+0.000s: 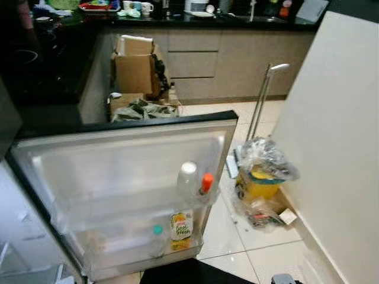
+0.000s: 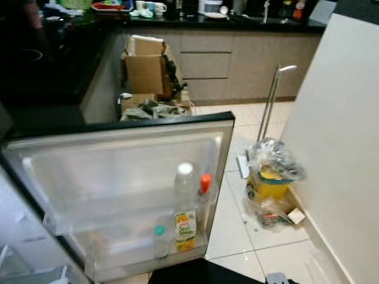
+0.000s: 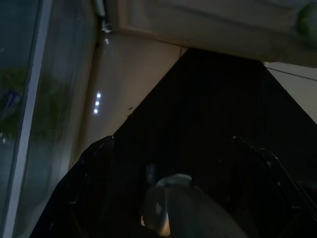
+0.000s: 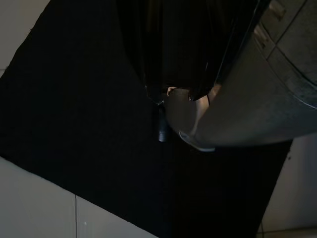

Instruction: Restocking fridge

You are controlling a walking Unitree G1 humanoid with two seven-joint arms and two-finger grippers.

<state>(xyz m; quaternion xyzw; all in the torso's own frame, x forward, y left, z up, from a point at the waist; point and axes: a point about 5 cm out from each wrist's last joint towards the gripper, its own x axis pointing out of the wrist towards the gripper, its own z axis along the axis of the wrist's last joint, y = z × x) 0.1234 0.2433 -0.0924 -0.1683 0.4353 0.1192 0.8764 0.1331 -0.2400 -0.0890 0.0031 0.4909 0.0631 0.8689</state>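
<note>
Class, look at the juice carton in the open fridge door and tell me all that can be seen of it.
The juice carton is a small upright box, yellow and orange with green lettering and a white top part, and looks like coated card. It stands in the lower shelf of the fridge door, near its outer end. A clear bottle with a teal cap stands close beside it. Whether it is opened cannot be told.

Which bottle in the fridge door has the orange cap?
The slim bottle on the upper door shelf, nearest the door's outer edge. Beside it stands a larger white-capped bottle; the teal-capped bottle sits on the lower shelf.
</note>
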